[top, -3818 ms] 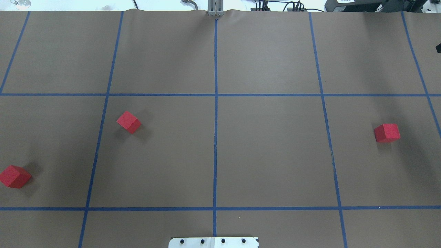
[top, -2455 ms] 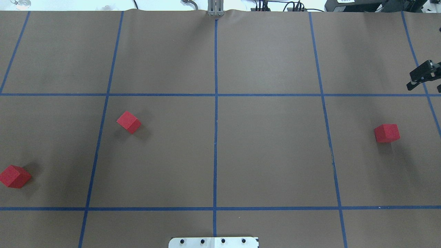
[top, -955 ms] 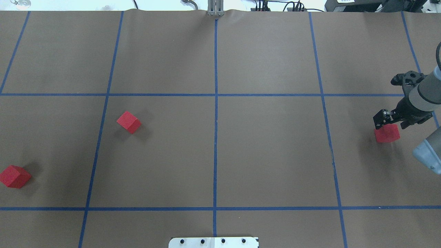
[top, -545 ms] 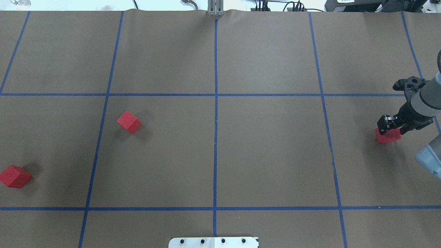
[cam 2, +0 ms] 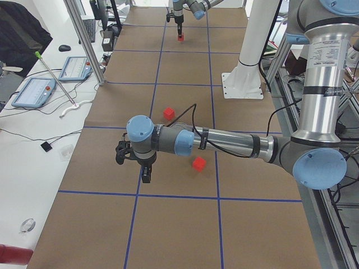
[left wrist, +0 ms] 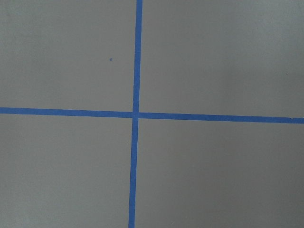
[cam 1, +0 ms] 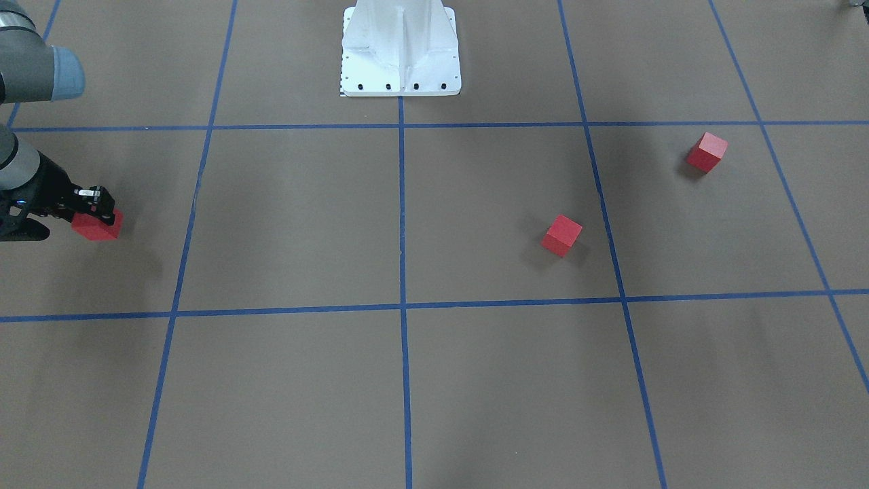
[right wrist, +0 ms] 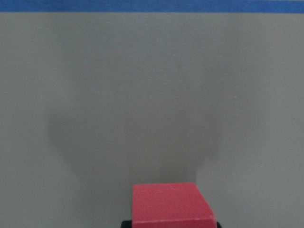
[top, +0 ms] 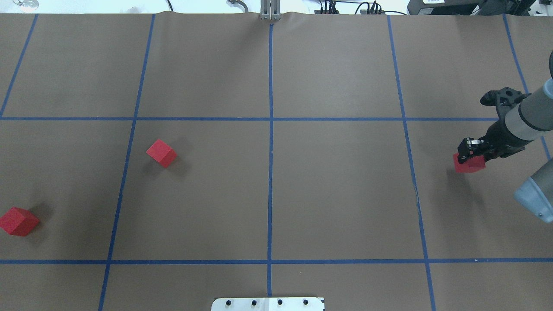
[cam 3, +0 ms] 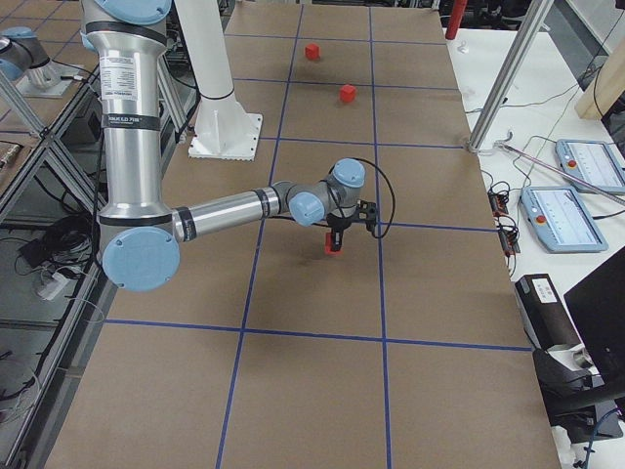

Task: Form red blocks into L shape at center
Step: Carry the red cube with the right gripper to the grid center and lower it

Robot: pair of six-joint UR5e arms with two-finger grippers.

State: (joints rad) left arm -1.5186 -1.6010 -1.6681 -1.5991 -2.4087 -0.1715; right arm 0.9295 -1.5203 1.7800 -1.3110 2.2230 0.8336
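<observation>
- Overhead exterior view: the right tool [top: 468, 153] is pinching the first block [top: 471, 165] by its sides, out in the right-hand square of the bench [top: 341, 194] and well apart from the centre.
- The right wrist view has that block sitting between the jaws, its shadow thrown ahead on the brown paper. My call is that it is just off the surface.
- The second block [top: 161, 153] sits loose, left of the centre line [top: 270, 181] and turned at an angle.
- The third block [top: 18, 221] lies at the far left edge, nothing near it.
- The left tool [cam 2: 146, 178] hangs over the bench in the left side view only; spread or pressed together, I cannot tell.
- Progress call: early. There is no block at the centre, no two are touching, and all three remain to be placed and squared into the L.
</observation>
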